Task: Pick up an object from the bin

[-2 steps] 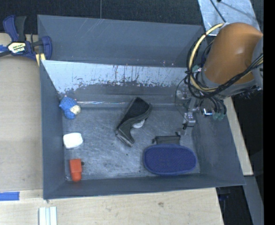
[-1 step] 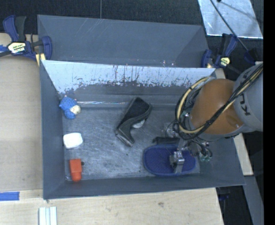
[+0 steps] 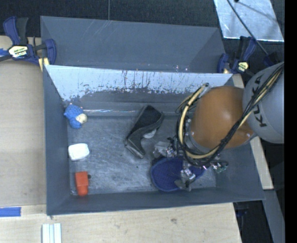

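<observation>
So, the claw point(image 3: 186, 178) is seen down in the near-right part of the bin point(image 3: 138, 82), low over a dark blue round thing point(image 3: 161, 175) that looks like a flattish disc or lid. That blue disc lies on the floor close to the near wall, and its right side is covered by the claw's tip. Whether the two are actually touching can't be told from this angle. How far the claw is open can't be made out either, and neither can whether anything is gripped in it, since the wrist hardware is bunched up right there.

A lot of that corner is blocked by the robot itself. The big orange cover point(image 3: 217, 118) bulges over the right side of the bin, and black and yellow cables point(image 3: 185, 110) are looped around its left edge.

Just up and left of the disc, a black wedge-shaped thing point(image 3: 146, 125) is laid at a slant, near the claw but apart from the disc.

The rest is kept well away along the left side. A small blue toy point(image 3: 75, 116) is tucked near the far-left corner, a white block point(image 3: 78, 151) is found below it, and an orange block point(image 3: 81, 182) is parked in the near-left corner.
</observation>
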Controlling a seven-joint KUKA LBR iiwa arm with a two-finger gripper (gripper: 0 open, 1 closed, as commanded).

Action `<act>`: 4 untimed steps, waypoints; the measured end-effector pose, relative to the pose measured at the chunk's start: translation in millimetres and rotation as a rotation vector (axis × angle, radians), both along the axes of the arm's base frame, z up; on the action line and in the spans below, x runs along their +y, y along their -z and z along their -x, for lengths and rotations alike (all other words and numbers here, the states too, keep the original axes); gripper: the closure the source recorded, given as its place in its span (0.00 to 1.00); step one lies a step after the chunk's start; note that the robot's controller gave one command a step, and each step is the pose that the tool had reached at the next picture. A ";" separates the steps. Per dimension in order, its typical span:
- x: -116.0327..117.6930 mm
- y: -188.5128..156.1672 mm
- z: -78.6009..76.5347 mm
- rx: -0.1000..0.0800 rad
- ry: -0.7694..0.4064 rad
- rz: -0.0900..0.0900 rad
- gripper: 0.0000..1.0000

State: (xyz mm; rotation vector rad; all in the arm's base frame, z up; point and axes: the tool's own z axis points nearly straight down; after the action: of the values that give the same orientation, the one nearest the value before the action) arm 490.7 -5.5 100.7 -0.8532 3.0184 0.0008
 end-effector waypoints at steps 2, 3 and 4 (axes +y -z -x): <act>31.0 31.2 8.3 0.000 -1.415 0.002 0.00; 31.0 30.9 8.3 0.002 -1.411 0.001 0.00; 31.3 29.5 7.8 0.001 -1.411 0.002 1.00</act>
State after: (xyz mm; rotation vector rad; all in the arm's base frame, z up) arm 482.9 25.8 71.2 -2.6094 1.7460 0.0031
